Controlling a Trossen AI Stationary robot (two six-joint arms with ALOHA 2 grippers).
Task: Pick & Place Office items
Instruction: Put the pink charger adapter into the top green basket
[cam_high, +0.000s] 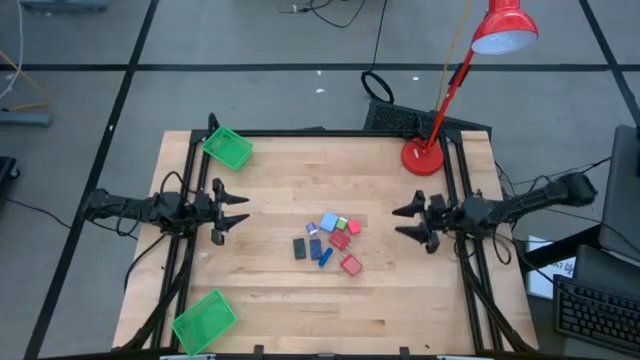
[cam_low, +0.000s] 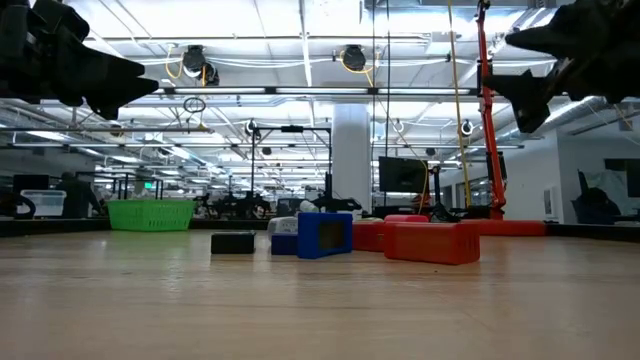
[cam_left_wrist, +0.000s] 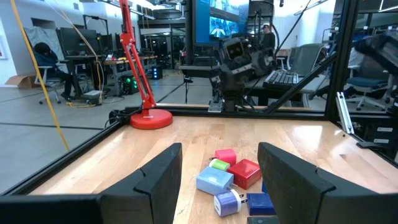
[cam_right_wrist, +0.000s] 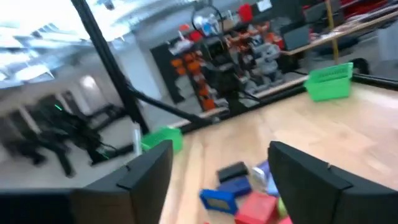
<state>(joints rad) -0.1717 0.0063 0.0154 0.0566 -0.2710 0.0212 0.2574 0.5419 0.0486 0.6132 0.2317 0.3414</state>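
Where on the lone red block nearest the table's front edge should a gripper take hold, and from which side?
Grip the red block across its two opposite side faces, coming straight down from above. It lies flat and a little apart from the pile, so its sides look free. The right gripper, open, seems the nearer one.

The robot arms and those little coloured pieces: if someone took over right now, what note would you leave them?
Left gripper: open, empty, at the table's left side.
Right gripper: open, empty, at the right side.
Office items: clustered mid-table between the arms, among them a red block, a black rectangle and a blue stick.
Two green trays sit at the left corners; both look empty.
Done: nothing placed.
Left: all pieces.
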